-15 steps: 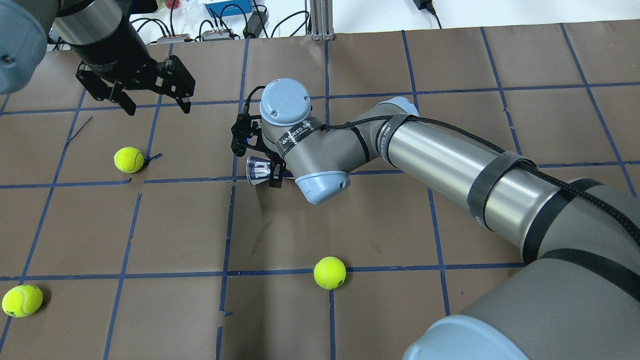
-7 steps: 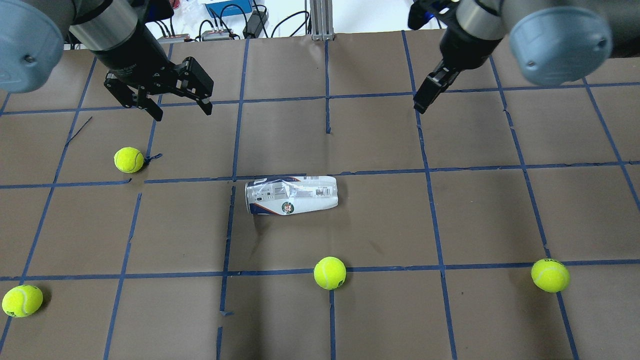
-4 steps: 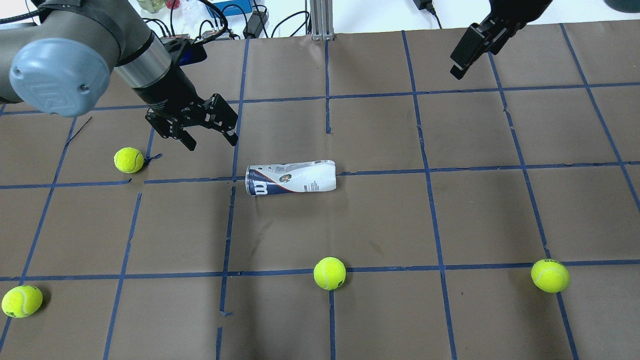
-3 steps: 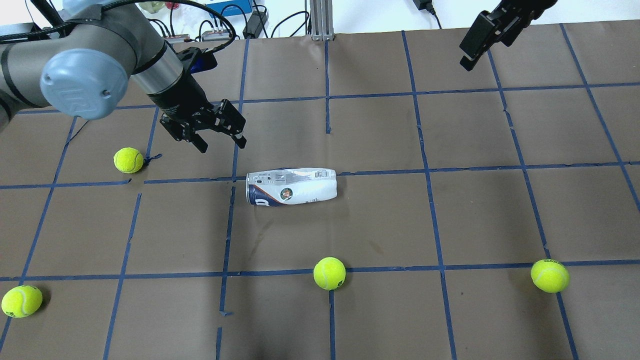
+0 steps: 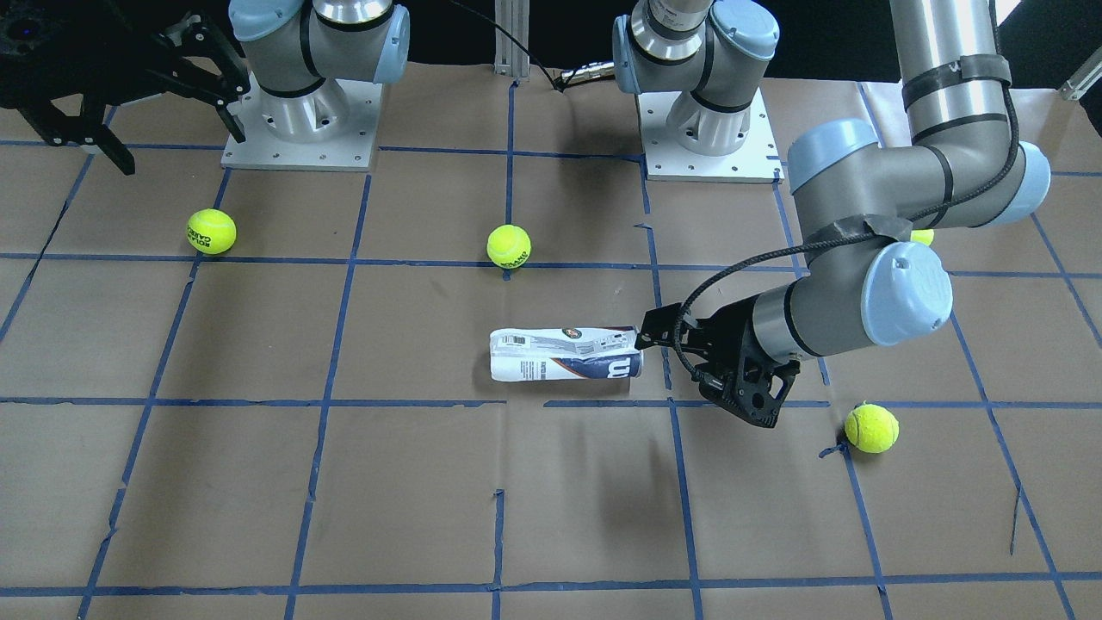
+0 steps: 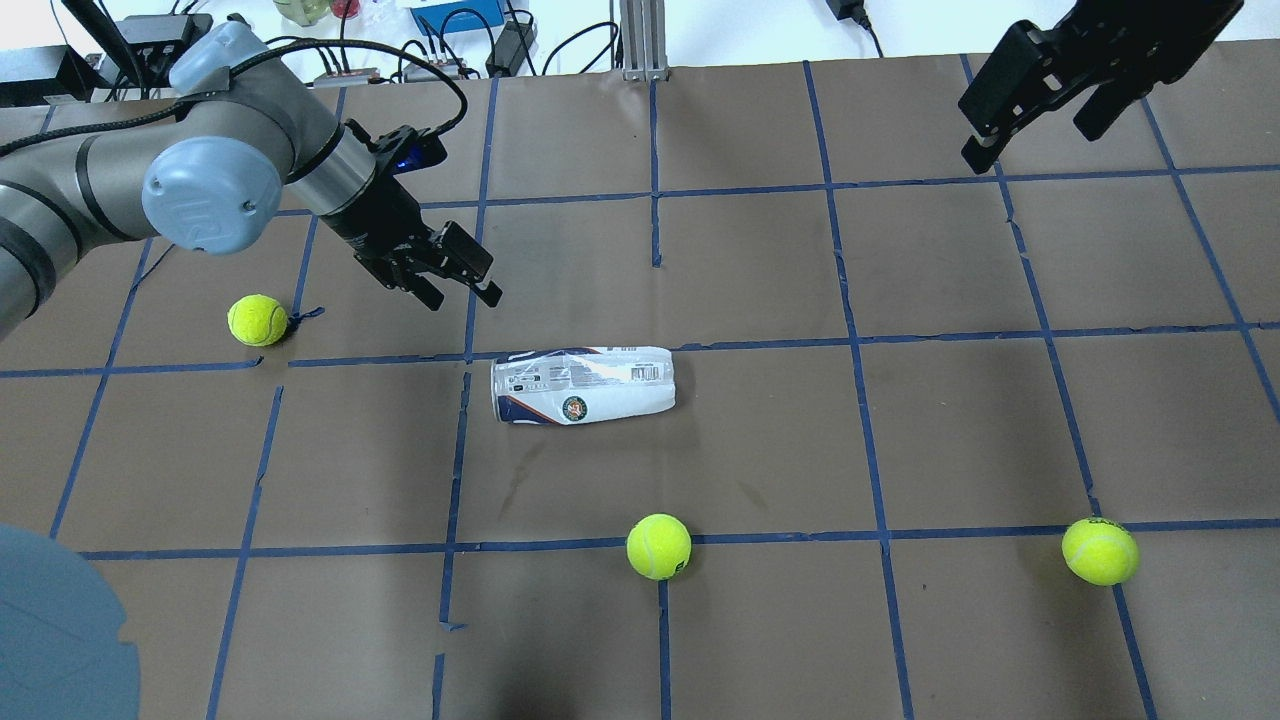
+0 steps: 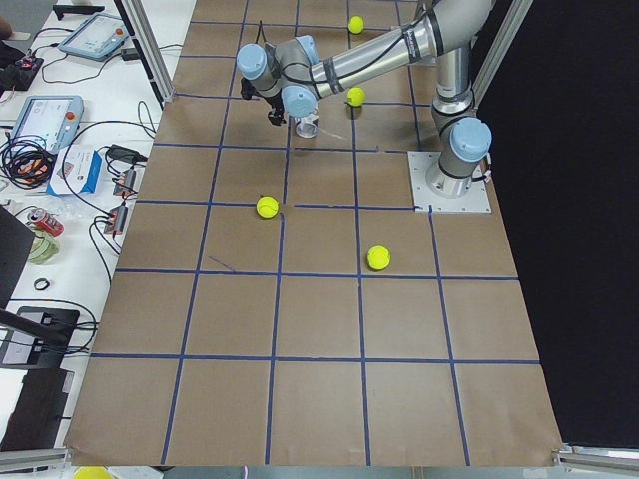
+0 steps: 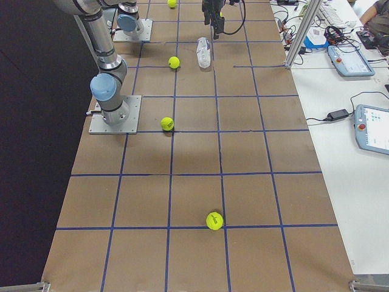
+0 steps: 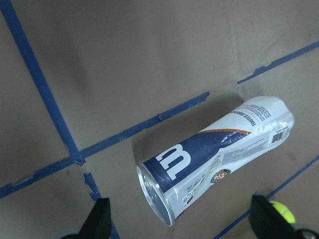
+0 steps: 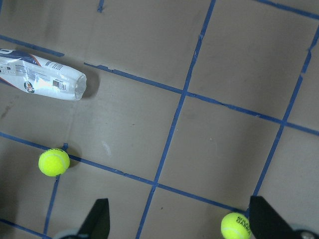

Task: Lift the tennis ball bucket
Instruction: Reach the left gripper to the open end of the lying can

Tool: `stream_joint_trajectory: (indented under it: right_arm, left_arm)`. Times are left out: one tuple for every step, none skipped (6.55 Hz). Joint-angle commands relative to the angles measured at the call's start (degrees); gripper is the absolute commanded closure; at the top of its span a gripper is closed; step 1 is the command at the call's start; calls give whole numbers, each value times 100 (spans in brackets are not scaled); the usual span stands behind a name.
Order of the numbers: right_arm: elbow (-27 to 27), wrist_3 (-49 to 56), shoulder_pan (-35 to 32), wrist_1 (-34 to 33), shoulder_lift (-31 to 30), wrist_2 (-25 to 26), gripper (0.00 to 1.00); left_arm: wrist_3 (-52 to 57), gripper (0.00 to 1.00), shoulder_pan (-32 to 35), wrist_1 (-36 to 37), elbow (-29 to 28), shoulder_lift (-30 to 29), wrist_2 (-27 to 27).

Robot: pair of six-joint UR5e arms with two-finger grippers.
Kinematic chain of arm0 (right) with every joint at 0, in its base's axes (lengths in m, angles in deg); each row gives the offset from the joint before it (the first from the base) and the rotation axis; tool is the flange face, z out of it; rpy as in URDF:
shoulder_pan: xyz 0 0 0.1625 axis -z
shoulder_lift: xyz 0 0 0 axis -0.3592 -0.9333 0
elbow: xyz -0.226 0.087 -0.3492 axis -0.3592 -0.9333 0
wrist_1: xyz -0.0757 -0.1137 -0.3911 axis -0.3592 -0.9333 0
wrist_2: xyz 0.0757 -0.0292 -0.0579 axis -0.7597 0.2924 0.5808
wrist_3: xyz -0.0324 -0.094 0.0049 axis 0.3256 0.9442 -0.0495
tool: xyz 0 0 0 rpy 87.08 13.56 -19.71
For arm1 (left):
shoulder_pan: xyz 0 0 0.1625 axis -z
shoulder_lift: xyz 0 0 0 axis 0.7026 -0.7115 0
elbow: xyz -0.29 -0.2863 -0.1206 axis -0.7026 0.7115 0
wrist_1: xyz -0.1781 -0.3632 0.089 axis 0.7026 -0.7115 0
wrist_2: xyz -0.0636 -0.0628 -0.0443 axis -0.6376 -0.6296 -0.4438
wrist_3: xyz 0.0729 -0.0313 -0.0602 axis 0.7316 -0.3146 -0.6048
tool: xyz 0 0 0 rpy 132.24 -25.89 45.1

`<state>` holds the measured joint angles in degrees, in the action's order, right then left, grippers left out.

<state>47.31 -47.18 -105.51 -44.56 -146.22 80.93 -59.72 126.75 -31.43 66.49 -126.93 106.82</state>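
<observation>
The tennis ball bucket (image 6: 583,385) lies on its side on the brown table, open end toward my left side. It also shows in the front view (image 5: 564,353), the left wrist view (image 9: 219,154) and the right wrist view (image 10: 42,77). My left gripper (image 6: 462,295) is open and empty. It hovers just beyond the bucket's open end, apart from it, and also shows in the front view (image 5: 697,379). My right gripper (image 6: 1030,115) is open and empty, raised at the far right, well away from the bucket.
Yellow-green tennis balls lie loose on the table: one left of the left gripper (image 6: 257,320), one in front of the bucket (image 6: 659,546), one at the near right (image 6: 1100,550). Blue tape lines grid the table. Cables and boxes sit beyond the far edge (image 6: 440,40).
My right gripper let go of the bucket and drew back to the far right. My left gripper moved down and right toward the bucket's open end. The bucket rolled a little in place.
</observation>
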Motion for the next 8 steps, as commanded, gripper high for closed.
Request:
stream_joint_trajectory:
  right_arm:
    - [245, -563, -26, -22, -115, 4, 0]
    - [324, -572, 130, -196, -63, -56, 0]
    - [334, -572, 262, -833, -80, 39, 0]
    - [386, -572, 290, -744, -54, 57, 0]
    - [447, -572, 281, -743, -62, 58, 0]
    - [465, -590, 272, -752, -62, 49, 0]
    - [466, -581, 281, -752, -54, 57, 0]
    - [466, -564, 281, -778, -54, 58, 0]
  left_arm:
    - [225, 2, -257, 153, 488, -161, -1158]
    - [207, 2, -257, 154, 629, -283, -1599]
    - [216, 5, -257, 310, 891, -433, -1786]
    - [216, 4, -266, 547, 1051, -469, -1753]
    - [216, 4, -257, 558, 1087, -495, -1761]
    - [207, 5, -257, 558, 1096, -522, -1805]
    - [207, 17, -266, 567, 1148, -496, -1858]
    - [216, 24, -292, 462, 1236, -496, -2441]
